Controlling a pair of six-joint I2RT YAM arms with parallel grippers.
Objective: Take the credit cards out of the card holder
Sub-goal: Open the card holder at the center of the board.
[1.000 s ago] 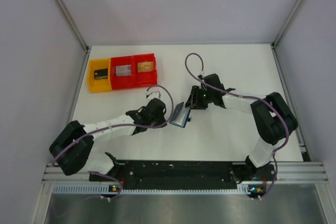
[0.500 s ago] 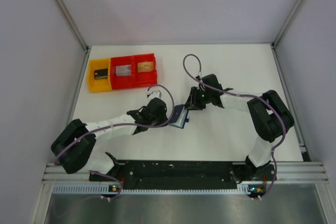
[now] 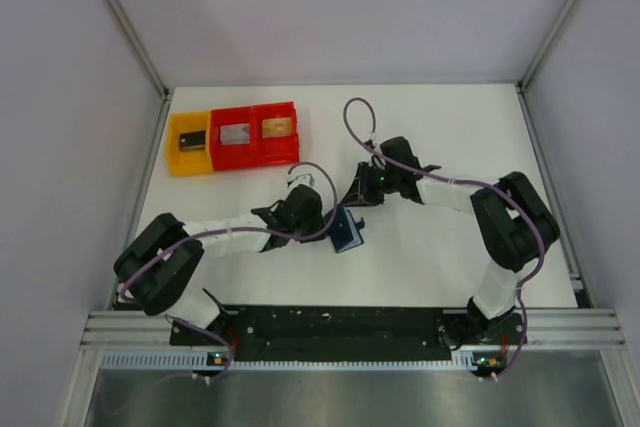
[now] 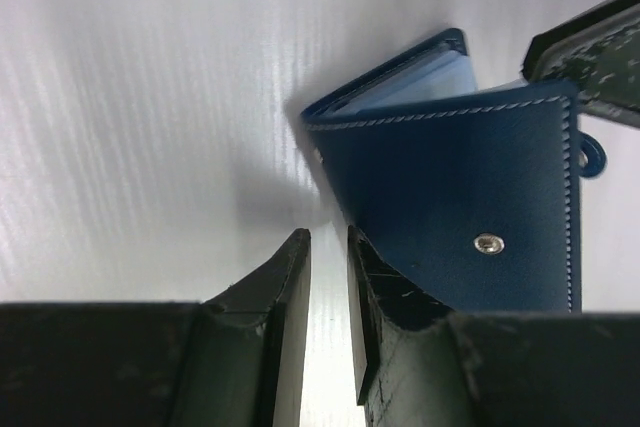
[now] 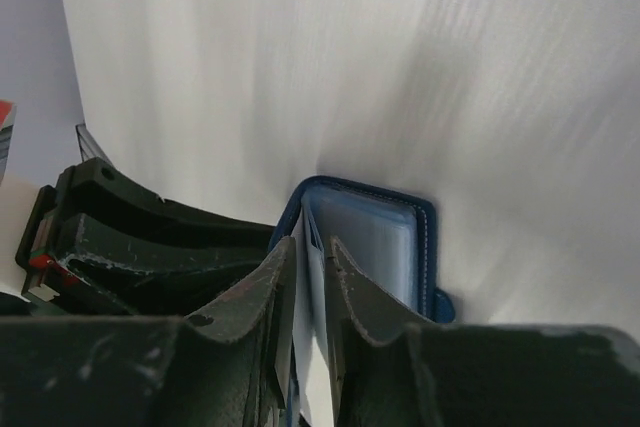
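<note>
Card holder (image 3: 348, 231) at worktop (image 3: 450, 137) centre, standing half open on edge. Left gripper (image 4: 328, 247) at its 9 o'clock: jaws narrow gap, empty, just beside navy cover. Right gripper (image 5: 310, 252) at its 12 o'clock: jaws narrow, astride light-blue inner leaf (image 5: 311, 287); pinched or not, cannot tell.

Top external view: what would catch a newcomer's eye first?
The dark blue card holder is half open in the centre. The right tool pinches its pale inner sleeves; the left tool sits beside its cover. Red and yellow bins sit at the far left.
</note>
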